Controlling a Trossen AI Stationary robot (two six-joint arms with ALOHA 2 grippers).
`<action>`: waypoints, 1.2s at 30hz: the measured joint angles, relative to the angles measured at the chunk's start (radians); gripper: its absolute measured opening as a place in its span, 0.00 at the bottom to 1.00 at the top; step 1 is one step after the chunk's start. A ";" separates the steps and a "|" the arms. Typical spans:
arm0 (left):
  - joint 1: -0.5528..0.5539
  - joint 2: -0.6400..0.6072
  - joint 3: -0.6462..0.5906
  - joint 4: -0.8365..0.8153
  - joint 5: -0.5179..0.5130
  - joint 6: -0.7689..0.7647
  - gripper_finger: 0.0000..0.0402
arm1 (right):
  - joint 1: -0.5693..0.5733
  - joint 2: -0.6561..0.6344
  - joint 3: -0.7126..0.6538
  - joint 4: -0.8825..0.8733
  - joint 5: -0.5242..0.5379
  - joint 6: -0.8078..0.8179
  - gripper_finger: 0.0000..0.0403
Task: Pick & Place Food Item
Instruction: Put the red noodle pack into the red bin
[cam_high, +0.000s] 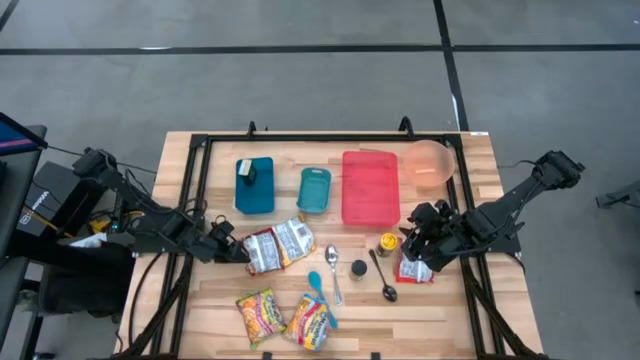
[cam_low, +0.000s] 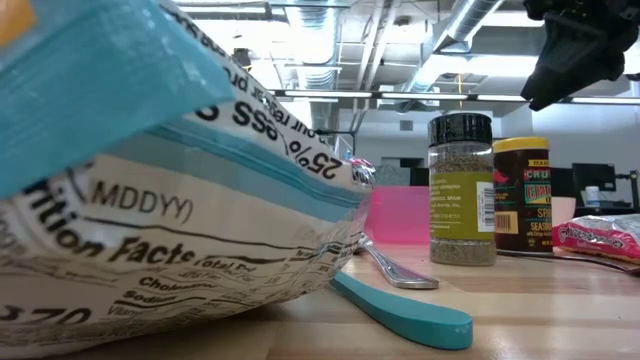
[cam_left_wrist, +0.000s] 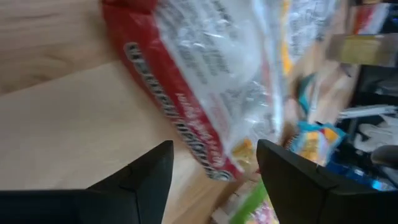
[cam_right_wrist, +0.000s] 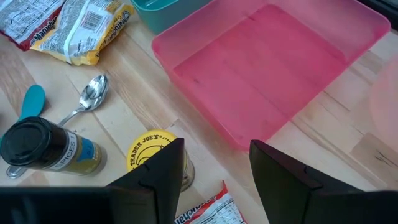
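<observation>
High view — left end effector (cam_high: 238, 252) parted, just beside silver snack bag (cam_high: 278, 244), right end effector (cam_high: 418, 232) parted.

"TRADER JOE'S" on yellow jar lid (cam_right_wrist: 152, 149), "25%", "Facts" on snack bag (cam_low: 170, 210)

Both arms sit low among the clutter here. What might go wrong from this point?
1. The left gripper is open right beside the silver-and-red noodle packet; a shallow approach may push the packet instead of grasping it.
2. The right gripper is open close above the yellow-lidded jar and the red snack packet; descending, a finger might tip the jar.
</observation>
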 joint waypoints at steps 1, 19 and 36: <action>0.000 0.017 0.000 0.000 0.002 -0.002 0.56 | 0.000 0.000 0.000 0.002 0.000 0.000 0.44; 0.015 0.226 0.000 0.195 -0.003 0.047 0.46 | 0.000 0.000 0.000 0.025 0.007 -0.024 0.44; 0.048 0.255 -0.023 0.292 -0.047 0.107 0.21 | 0.000 0.000 0.000 0.025 0.007 -0.025 0.44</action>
